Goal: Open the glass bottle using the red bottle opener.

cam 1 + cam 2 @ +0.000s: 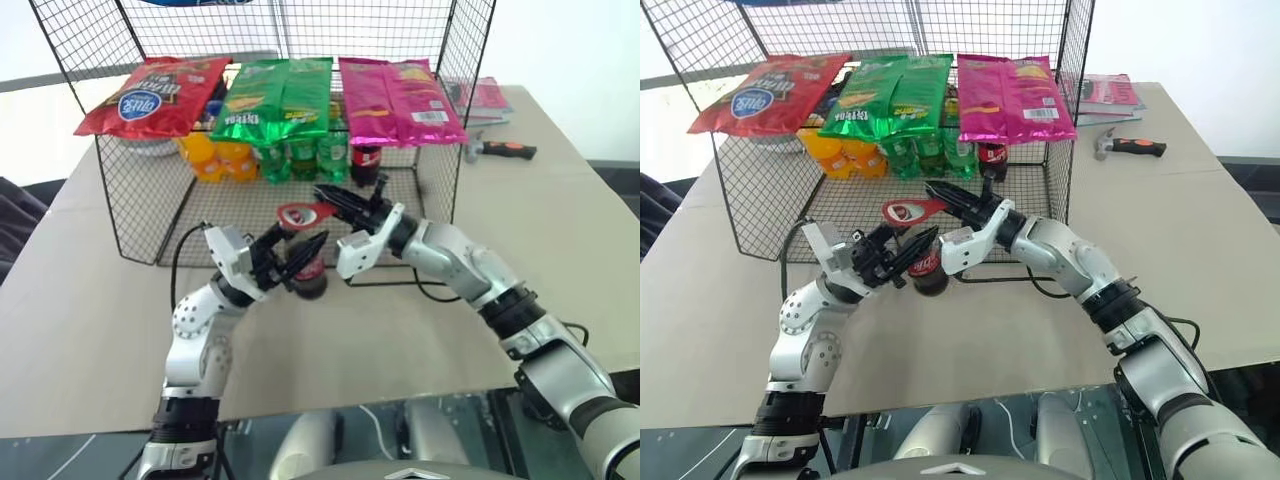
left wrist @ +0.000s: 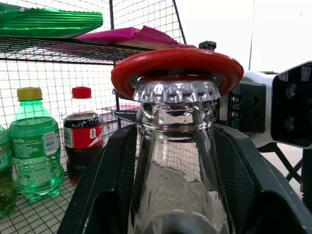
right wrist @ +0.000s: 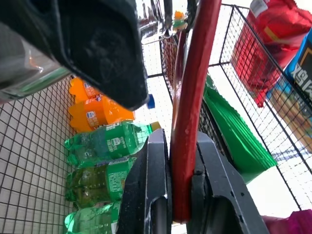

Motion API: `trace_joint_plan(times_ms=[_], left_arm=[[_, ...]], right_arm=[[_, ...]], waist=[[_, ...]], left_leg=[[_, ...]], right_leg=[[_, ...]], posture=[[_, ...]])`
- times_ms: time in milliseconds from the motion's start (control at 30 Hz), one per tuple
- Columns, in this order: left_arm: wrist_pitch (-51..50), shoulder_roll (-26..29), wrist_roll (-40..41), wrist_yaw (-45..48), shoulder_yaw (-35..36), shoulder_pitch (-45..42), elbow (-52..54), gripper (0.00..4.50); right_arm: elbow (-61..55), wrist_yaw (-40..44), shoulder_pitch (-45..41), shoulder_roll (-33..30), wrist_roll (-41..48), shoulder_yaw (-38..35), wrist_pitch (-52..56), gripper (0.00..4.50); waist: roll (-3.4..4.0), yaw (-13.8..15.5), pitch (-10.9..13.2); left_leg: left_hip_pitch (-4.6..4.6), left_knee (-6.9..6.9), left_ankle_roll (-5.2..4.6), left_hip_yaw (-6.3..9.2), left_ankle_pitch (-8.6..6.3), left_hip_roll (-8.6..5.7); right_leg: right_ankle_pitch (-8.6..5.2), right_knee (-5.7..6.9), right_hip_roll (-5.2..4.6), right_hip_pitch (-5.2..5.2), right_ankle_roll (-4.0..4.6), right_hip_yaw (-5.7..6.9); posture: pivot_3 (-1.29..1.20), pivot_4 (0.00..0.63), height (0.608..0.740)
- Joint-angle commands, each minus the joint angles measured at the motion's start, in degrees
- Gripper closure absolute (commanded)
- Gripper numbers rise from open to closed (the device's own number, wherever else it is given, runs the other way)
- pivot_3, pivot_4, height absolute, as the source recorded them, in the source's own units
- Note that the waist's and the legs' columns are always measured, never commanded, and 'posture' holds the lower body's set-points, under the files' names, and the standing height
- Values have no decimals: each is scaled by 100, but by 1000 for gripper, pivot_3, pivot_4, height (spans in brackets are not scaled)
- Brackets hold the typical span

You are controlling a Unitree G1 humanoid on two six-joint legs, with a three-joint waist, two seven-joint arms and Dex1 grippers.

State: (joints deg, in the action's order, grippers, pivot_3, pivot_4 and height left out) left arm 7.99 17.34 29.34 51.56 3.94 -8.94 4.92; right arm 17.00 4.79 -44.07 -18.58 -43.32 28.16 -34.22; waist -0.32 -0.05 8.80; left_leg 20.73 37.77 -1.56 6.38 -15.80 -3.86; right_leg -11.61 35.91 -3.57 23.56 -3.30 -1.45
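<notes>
Two grippers meet before your wire rack (image 1: 440, 130): the left gripper (image 1: 297, 258) clamps the glass bottle (image 1: 311, 272), and the right gripper (image 1: 345, 203) pinches the red bottle opener (image 1: 303, 213), ring over the cap. Soda bottles (image 1: 300, 158) stand just behind inside the rack, chip bags (image 1: 275, 97) lie on top, and a hammer (image 1: 500, 150) lies apart on the tan table (image 1: 80, 320).

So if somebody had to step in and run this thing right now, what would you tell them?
Left end effector: closed around the glass bottle, holding it upright in front of the wire rack.
Right end effector: shut on the red bottle opener handle.
Done: the opener's ring sits over the metal cap.
Left: the cap is still on; lever it off.
</notes>
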Motion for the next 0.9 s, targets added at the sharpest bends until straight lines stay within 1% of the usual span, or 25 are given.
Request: trace_joint_plan(times_ms=[33,300,633,900], left_arm=[[-107,-54,-263,-66,-256,-130,-243,2441],[-76,-88,-282,-51,-263,-144,-311,2441],[-75,-83,-289,-86,-309,-142,-312,2441],[-76,-59,-285,-104,-350,-120,-311,2441]], right_arm=[[-267,-63,-237,-39,-245,202,-451,4500],[-98,-443,-515,-308,-408,59,-605,4500],[261,-974,-746,-499,-678,-22,-725,4500],[369,-1286,-885,-594,-733,-126,-772,4500]], waist=[[0,14,0],[1,94,2],[-1,75,3],[-3,61,1]], left_leg=[[1,0,0,1,0,0],[3,0,0,4,1,-1],[4,-3,9,4,6,-2],[-1,-48,19,-9,12,1]], right_leg=[[-1,0,0,0,1,1],[-12,-1,0,0,20,3],[-12,-3,0,0,21,1],[-9,-12,0,13,15,-8]], posture=[[0,150,740],[0,150,740],[0,150,740],[0,150,740]])
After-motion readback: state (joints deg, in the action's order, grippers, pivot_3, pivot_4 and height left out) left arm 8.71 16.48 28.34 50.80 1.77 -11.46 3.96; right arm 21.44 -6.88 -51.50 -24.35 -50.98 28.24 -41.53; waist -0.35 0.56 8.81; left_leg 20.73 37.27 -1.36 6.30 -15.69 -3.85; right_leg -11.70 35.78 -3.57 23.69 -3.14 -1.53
